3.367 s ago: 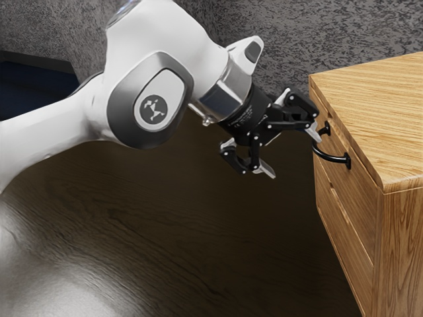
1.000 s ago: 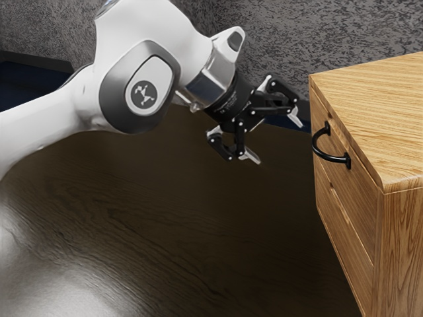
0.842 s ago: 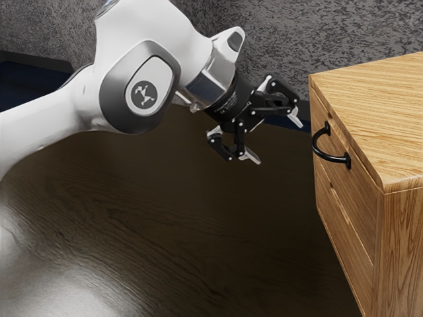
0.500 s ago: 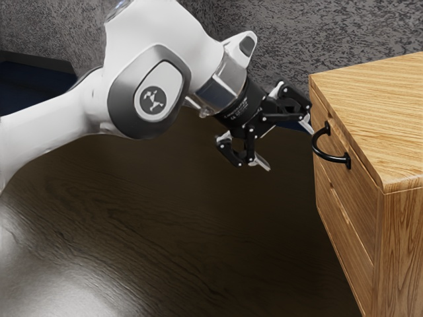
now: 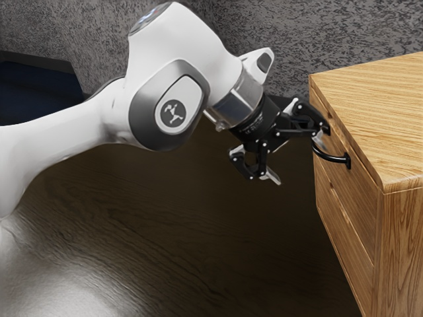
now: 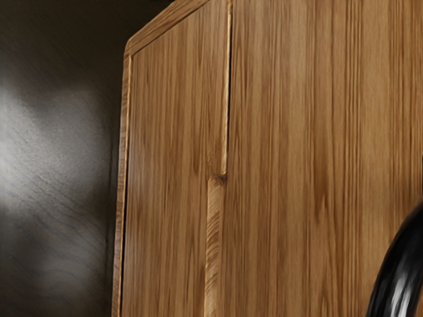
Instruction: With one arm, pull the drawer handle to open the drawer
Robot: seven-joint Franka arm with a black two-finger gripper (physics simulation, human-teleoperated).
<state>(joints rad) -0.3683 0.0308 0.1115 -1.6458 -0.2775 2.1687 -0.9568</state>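
- The drawer [image 5: 347, 178] is the upper one in a light, oak-grained cabinet [image 5: 383, 112] at the exterior view's right. Its front lies flush with the cabinet's face, so it is shut.
- The drawer handle [image 5: 334, 157] is a glossy black, rounded bow fixed high on that front. It arches outward toward the exterior view's left. Its lower end meets the wood, and its upper end is covered.

The cabinet [image 5: 370, 112] front and black handle [image 5: 332, 157] blocked the jaws at 3 o'clock; the surface [image 5: 165, 251] lay open from 6 to 9.
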